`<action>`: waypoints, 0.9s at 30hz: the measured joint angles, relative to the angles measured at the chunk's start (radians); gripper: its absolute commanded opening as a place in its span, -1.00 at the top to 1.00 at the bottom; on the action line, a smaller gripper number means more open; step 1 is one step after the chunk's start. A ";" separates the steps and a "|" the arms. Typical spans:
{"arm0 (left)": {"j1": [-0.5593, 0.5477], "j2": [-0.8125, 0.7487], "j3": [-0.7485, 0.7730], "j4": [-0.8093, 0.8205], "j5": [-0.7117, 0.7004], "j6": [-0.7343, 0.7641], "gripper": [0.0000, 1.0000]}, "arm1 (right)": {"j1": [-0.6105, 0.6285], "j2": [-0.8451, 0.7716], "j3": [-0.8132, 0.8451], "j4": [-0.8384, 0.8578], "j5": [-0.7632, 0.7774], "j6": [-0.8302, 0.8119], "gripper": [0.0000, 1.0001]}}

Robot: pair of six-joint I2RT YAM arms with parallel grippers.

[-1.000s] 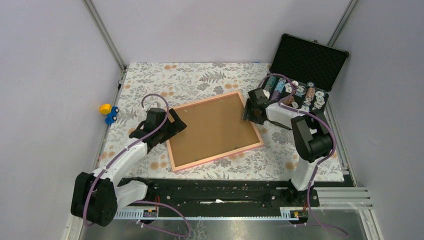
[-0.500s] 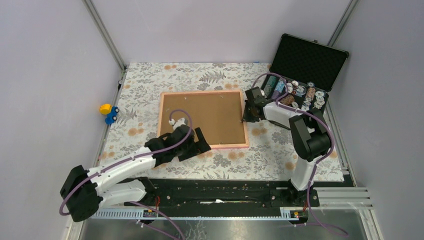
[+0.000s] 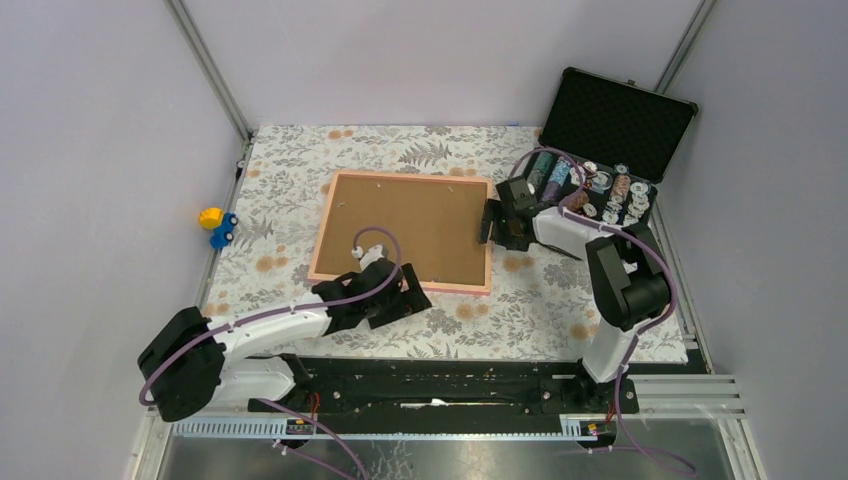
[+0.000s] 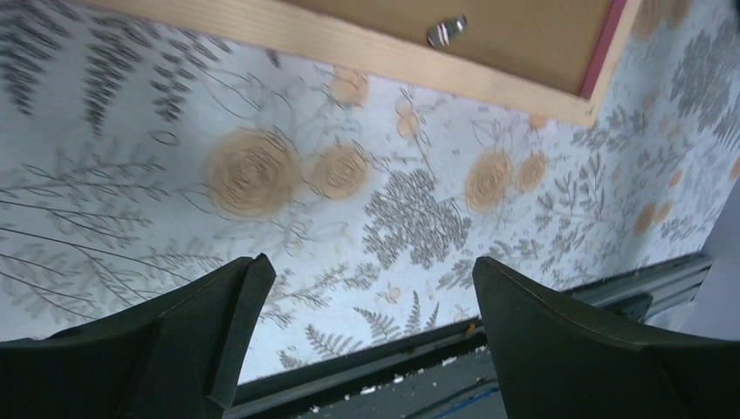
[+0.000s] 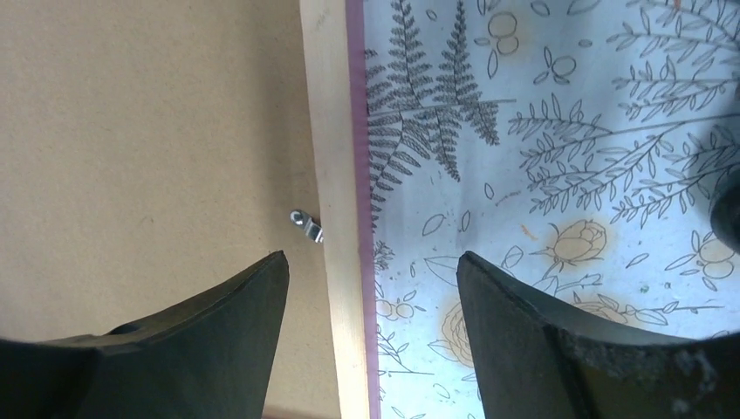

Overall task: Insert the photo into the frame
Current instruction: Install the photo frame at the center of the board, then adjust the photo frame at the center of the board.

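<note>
Top external, frame (image 3: 415, 220) back up, front hidden

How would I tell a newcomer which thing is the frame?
Start at the flowered tablecloth. Near its middle the frame lies flat, back up. Only it is a large brown board edged in salmon pink; the black case at the far right stands open.

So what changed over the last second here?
The frame, lying face down, turned from skewed to nearly square with the table and slid away from the arms. The left end effector swung from the frame's left edge round to its near edge and is open, holding nothing. The right end effector stayed at the frame's right edge, jaws apart. The black case and small toy did not move.
</note>
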 measured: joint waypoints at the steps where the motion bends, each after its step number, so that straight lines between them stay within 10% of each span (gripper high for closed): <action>1: 0.018 -0.012 -0.016 0.016 0.006 0.003 -0.97 | 0.000 0.004 0.007 -0.004 0.001 -0.006 -0.52; 6: 0.132 -0.066 -0.096 0.066 0.029 0.022 -0.97 | 0.000 0.108 0.153 -0.038 0.026 -0.046 -0.27; 10: 0.196 -0.071 -0.130 0.089 0.063 0.041 -0.97 | 0.000 0.201 0.262 -0.055 0.056 -0.079 0.59; 14: 0.298 -0.066 -0.146 0.123 0.095 0.070 -0.97 | -0.002 0.233 0.303 -0.075 0.069 -0.099 0.96; 27: 0.597 0.092 -0.042 0.151 0.176 0.211 -0.97 | 0.037 0.008 -0.037 0.080 0.018 0.022 0.90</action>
